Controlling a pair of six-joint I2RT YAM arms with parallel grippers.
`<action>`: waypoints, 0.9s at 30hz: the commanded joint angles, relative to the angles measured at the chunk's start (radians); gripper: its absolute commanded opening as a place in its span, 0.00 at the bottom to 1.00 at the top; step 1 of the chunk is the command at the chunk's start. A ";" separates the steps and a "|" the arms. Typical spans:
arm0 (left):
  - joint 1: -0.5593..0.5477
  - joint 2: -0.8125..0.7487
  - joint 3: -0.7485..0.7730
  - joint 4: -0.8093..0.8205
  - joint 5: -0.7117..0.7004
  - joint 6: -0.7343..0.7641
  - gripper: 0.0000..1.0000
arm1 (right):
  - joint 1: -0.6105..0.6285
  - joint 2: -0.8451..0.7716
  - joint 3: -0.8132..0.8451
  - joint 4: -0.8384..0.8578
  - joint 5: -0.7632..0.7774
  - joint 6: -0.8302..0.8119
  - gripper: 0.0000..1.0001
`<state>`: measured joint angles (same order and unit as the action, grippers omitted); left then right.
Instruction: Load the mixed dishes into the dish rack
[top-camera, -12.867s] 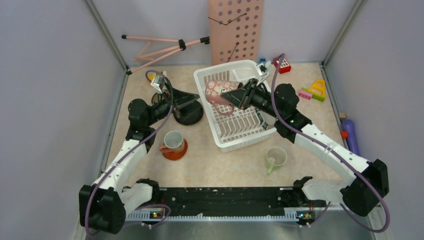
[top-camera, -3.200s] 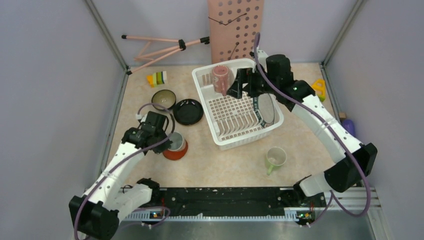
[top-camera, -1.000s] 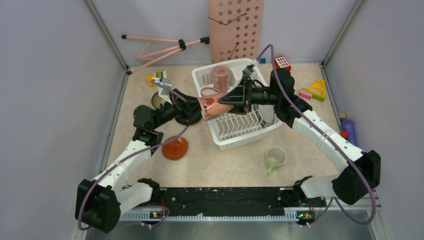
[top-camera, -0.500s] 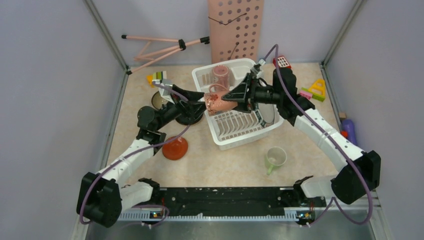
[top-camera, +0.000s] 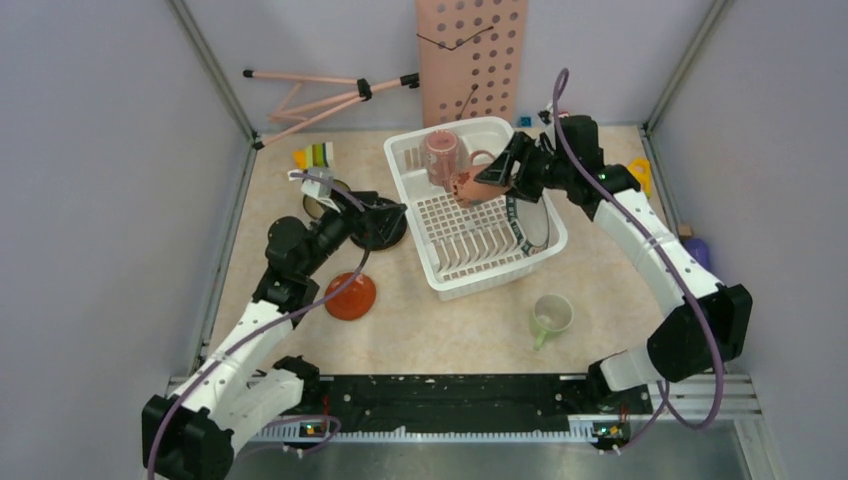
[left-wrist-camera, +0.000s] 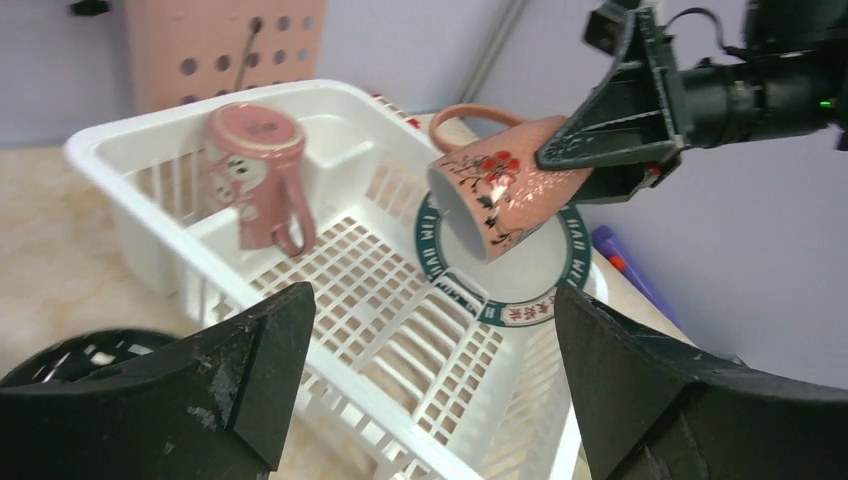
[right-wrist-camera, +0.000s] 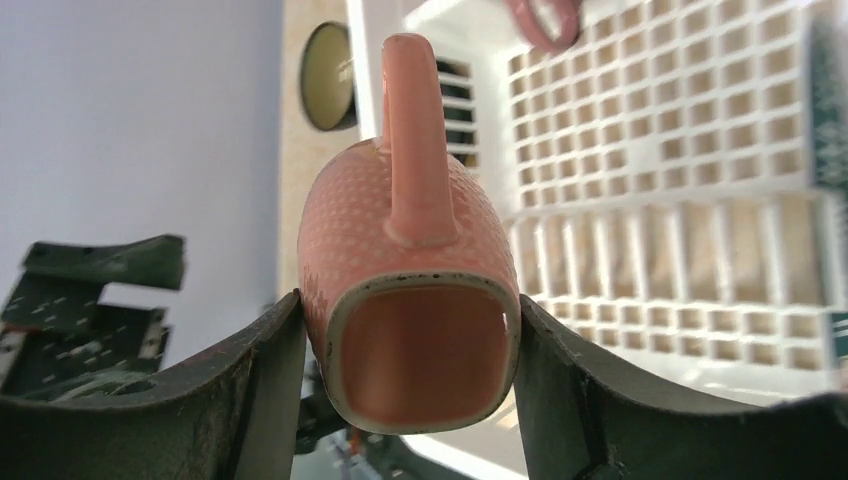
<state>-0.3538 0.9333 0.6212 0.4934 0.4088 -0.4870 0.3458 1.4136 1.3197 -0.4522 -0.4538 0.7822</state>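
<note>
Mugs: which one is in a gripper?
The flower-patterned cup, held by the right gripper over the dish rack. The pink mug stands in the rack; the green mug sits on the table.

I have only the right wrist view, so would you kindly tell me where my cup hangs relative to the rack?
Observer: The small cup hangs tilted above the dish rack, to the lower left of the pink mug.
Operator: Where is the left claw?
Observer: The left claw is open, beside the rack near the black plate.
Operator: Is the green mug loaded?
Observer: No, the pale green mug stands on the table.
</note>
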 joint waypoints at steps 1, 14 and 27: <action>-0.001 -0.100 0.066 -0.338 -0.272 0.065 0.94 | 0.026 0.044 0.207 -0.079 0.180 -0.290 0.00; -0.001 -0.262 -0.017 -0.501 -0.529 -0.049 0.97 | 0.165 0.345 0.500 -0.265 0.428 -0.655 0.00; 0.000 -0.208 -0.043 -0.432 -0.416 -0.076 0.93 | 0.184 0.470 0.539 -0.189 0.614 -0.732 0.00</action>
<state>-0.3542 0.7231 0.5827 -0.0013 -0.0402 -0.5518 0.5133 1.8751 1.7630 -0.7528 0.0799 0.1089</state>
